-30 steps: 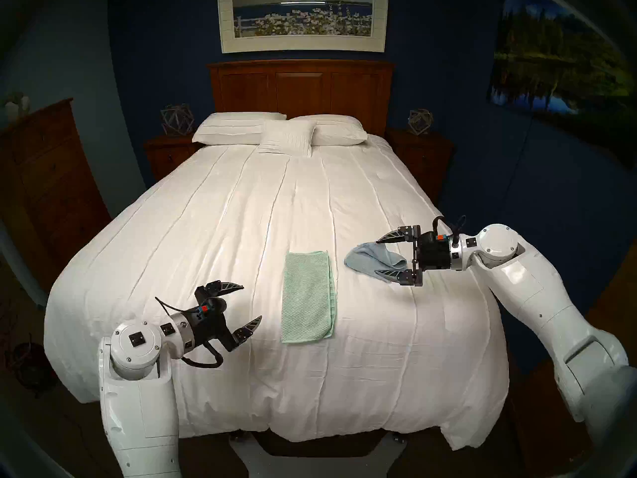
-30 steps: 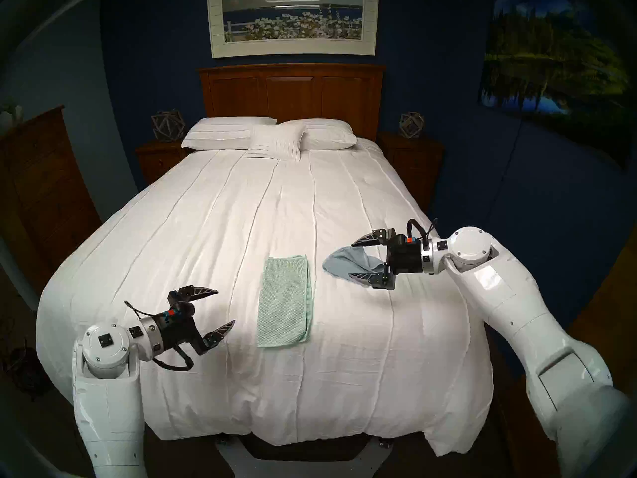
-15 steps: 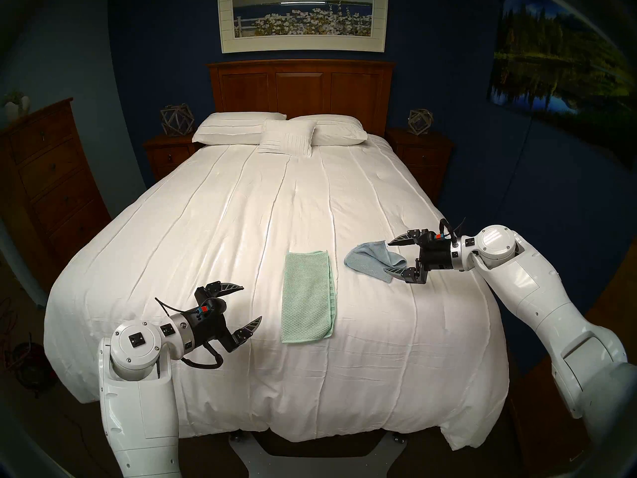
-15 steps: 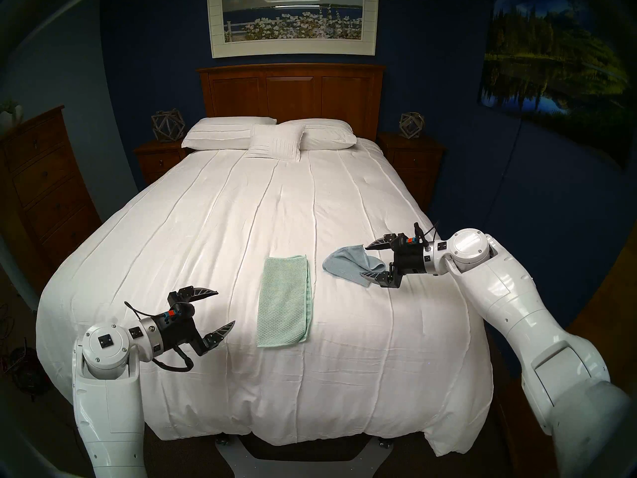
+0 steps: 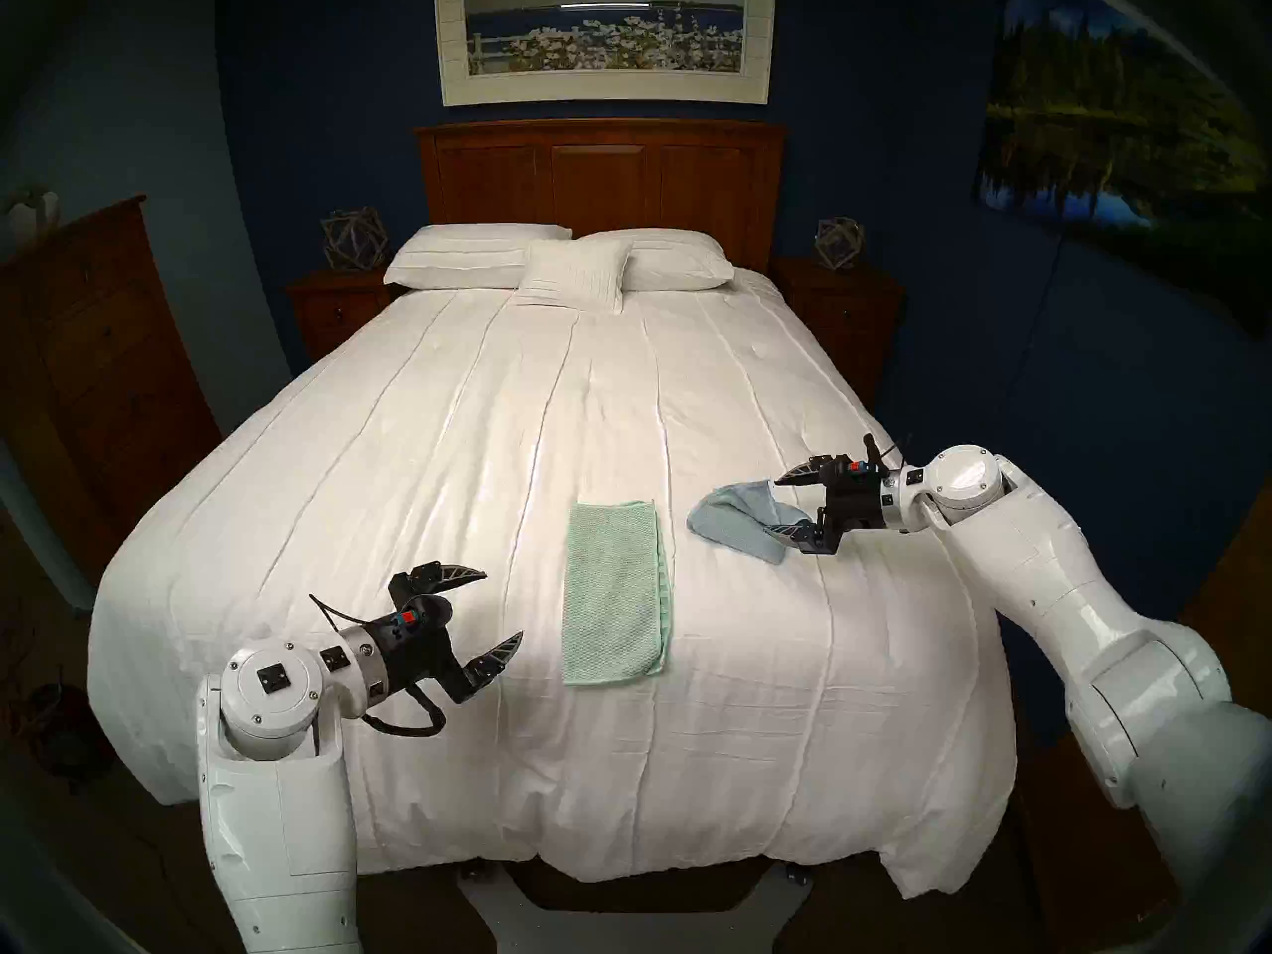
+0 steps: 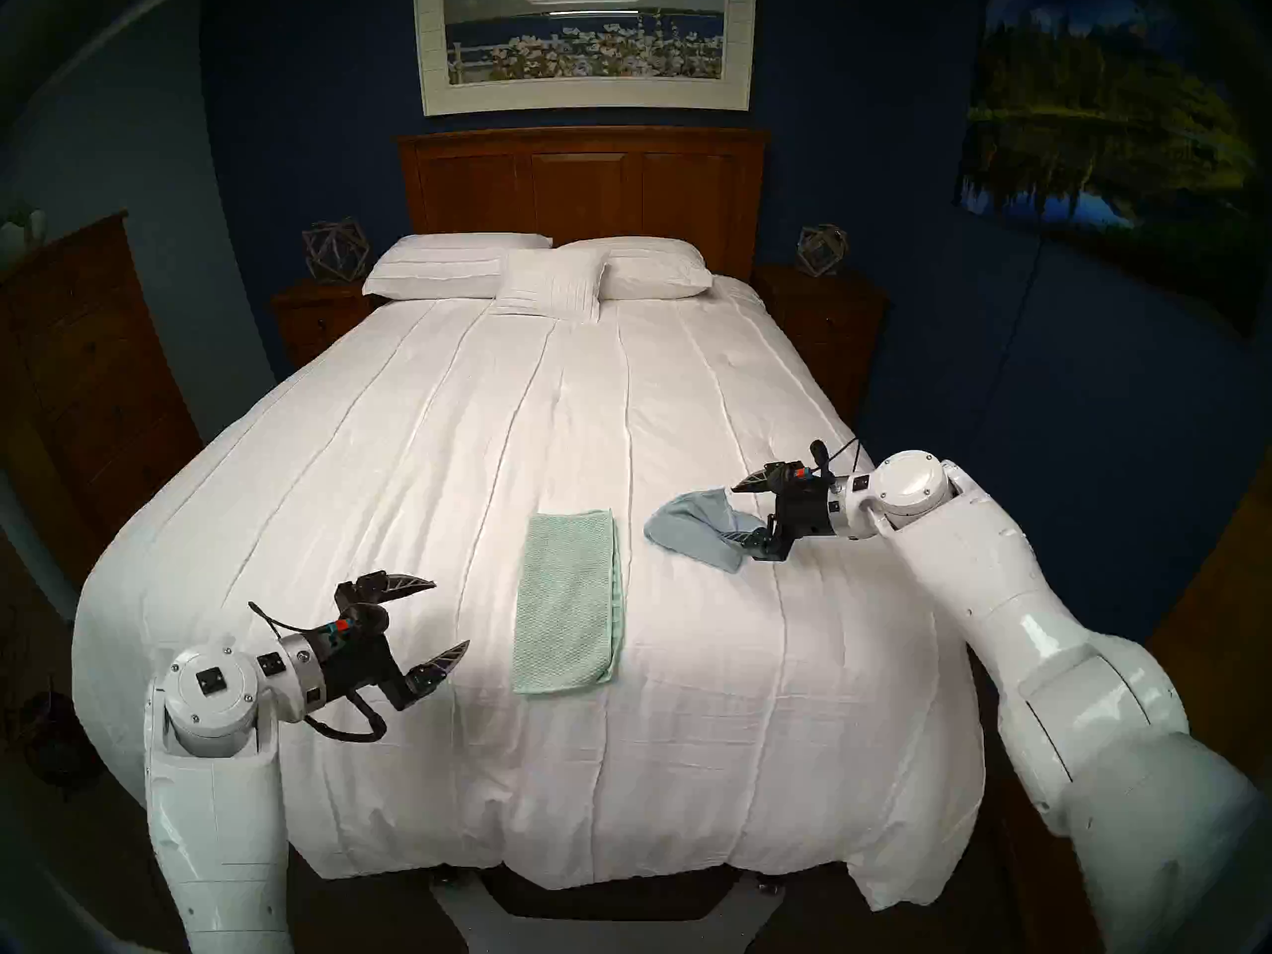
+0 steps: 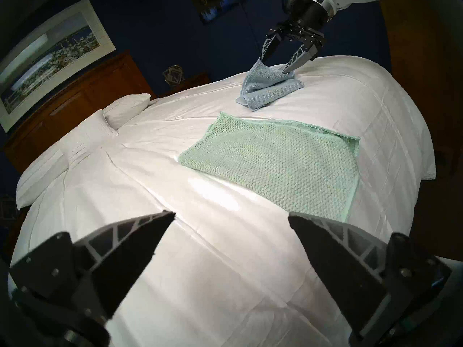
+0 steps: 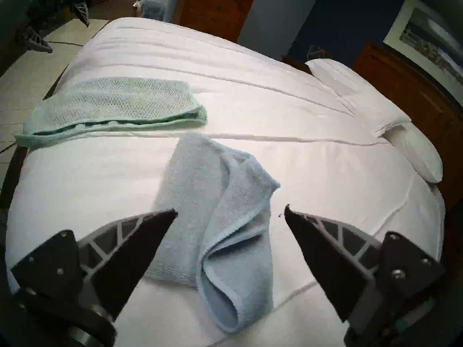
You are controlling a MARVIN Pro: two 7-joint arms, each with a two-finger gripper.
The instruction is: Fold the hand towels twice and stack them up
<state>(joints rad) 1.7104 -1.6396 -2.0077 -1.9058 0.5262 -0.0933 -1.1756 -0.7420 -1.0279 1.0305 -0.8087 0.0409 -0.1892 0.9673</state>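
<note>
Looking from the head, we see our right gripper (image 5: 785, 508) low over the crumpled blue towel (image 5: 729, 519) on the right side of the bed (image 5: 482, 416), jaws apart, one finger above the heap and one at its near edge. We judge it is placed there to pinch a raised fold, since this towel needs spreading before any fold. The green towel (image 5: 614, 591) lies flat at mid-bed, apparently folded once into a long strip, beside the blue one but not touching. Our left gripper (image 5: 499, 605) hovers just left of it, jaws apart and empty, likely waiting for the second fold.

From the left wrist, the green towel (image 7: 275, 163) shows a doubled far edge, and the right gripper (image 7: 274, 63) straddles the blue towel's (image 7: 268, 88) raised corner without closing on it.

From the right wrist, the blue towel (image 8: 218, 213) runs between our spread fingers (image 8: 140, 241), its loose loop nearest the camera; the green towel (image 8: 112, 101) lies beyond, layers open toward us.
</note>
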